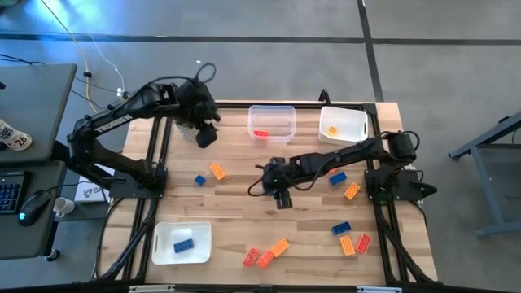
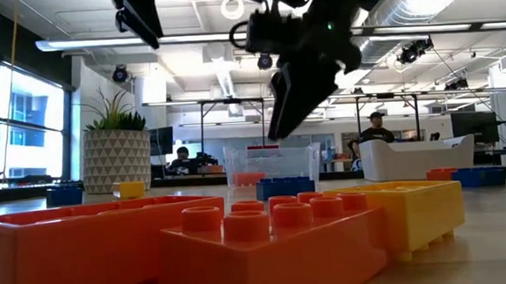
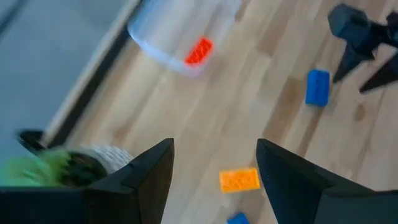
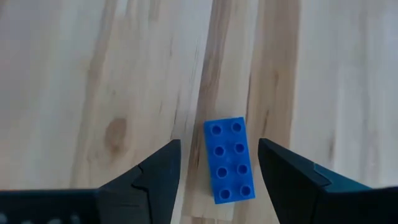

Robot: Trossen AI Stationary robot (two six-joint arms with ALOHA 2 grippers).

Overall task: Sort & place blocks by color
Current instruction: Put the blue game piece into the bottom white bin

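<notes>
My right gripper (image 1: 282, 198) is open and hangs over mid-table, clear of the wood in the low view (image 2: 288, 105). In its wrist view (image 4: 219, 143) a blue brick (image 4: 229, 160) lies flat, studs up, below and between the two fingers, untouched. The left wrist view also shows this brick (image 3: 317, 87). My left gripper (image 1: 208, 134) is open and empty, up in the air at the far left beside the potted plant (image 1: 189, 130). Below it lie an orange brick (image 1: 217, 171) and a blue brick (image 1: 199, 180).
A clear tray (image 1: 285, 112) holds a red brick (image 1: 260, 133). A white tray (image 1: 352, 118) holds an orange brick (image 1: 332, 130), and a near-left white tray (image 1: 163, 236) holds a blue brick (image 1: 183, 244). Loose bricks lie at right (image 1: 337, 177), near right (image 1: 348, 242) and front middle (image 1: 265, 259).
</notes>
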